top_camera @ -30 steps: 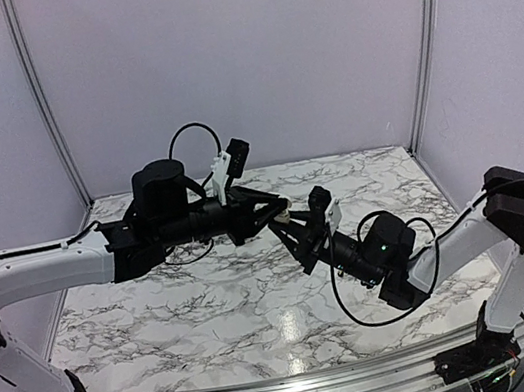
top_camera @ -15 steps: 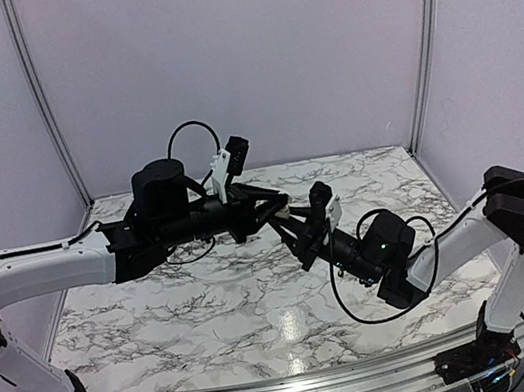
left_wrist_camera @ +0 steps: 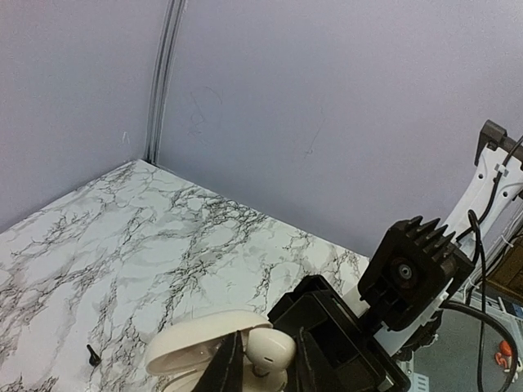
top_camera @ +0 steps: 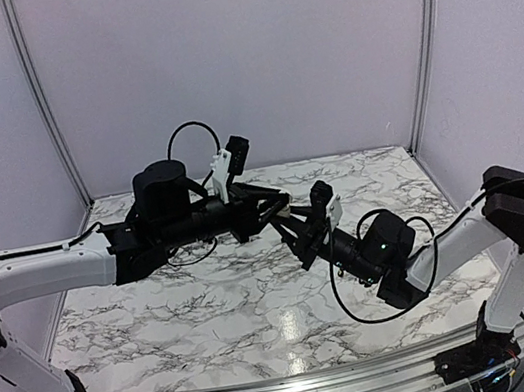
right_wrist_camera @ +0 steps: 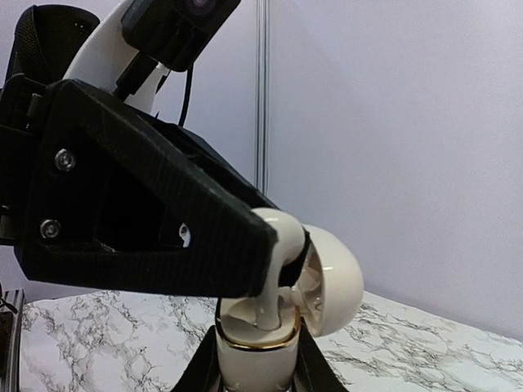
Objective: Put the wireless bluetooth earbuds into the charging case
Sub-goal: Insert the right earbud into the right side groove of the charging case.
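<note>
The charging case [right_wrist_camera: 257,359] is cream with a gold rim. It stands upright in the air, held by my right gripper [right_wrist_camera: 257,369], and its lid [right_wrist_camera: 335,282] is swung open. A cream-white earbud [right_wrist_camera: 282,245] has its stem down in the case's socket, and my left gripper [left_wrist_camera: 265,367] is shut on its round head [left_wrist_camera: 274,347]. In the top view both grippers [top_camera: 289,214] meet tip to tip above the table's middle. The case's lid [left_wrist_camera: 196,347] also shows beside the left fingers. No other earbud shows.
The marble table [top_camera: 209,297] lies well below the two grippers. A tiny black thing [left_wrist_camera: 92,354] sits on it toward the left wall. The right arm's wrist camera [left_wrist_camera: 413,269] looms close behind the case. White walls close the back and both sides.
</note>
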Robot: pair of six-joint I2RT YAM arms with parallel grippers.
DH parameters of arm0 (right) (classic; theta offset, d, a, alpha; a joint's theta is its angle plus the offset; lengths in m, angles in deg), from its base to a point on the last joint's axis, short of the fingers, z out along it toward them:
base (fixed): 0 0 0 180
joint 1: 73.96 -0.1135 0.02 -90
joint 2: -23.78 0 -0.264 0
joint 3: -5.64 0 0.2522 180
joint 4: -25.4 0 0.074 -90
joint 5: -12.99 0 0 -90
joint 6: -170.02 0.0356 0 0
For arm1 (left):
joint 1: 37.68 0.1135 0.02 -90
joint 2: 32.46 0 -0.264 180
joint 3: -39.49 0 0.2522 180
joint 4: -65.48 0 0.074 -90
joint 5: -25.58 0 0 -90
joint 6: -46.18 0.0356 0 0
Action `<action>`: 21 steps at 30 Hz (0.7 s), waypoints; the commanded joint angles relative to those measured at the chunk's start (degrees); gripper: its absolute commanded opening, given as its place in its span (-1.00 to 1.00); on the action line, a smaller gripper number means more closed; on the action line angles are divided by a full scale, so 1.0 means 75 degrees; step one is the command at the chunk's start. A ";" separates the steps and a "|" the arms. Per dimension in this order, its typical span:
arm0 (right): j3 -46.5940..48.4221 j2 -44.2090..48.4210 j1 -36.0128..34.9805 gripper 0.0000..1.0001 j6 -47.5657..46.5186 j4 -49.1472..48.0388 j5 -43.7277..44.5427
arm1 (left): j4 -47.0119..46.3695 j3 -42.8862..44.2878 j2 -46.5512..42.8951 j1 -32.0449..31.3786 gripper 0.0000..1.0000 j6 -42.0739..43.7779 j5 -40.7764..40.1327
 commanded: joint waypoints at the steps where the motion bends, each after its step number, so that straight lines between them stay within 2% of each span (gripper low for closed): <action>1: 0.0290 -0.0013 -0.0103 -1.00 0.0103 -0.0848 -0.0145 | 0.0218 0.0097 0.0149 0.0027 -0.47 0.0004 -0.0343; 21: 0.0164 -0.0086 -0.0103 -1.00 0.0484 -0.0933 -0.0274 | 0.0472 0.0108 0.0038 0.0027 -0.33 0.0153 -0.0848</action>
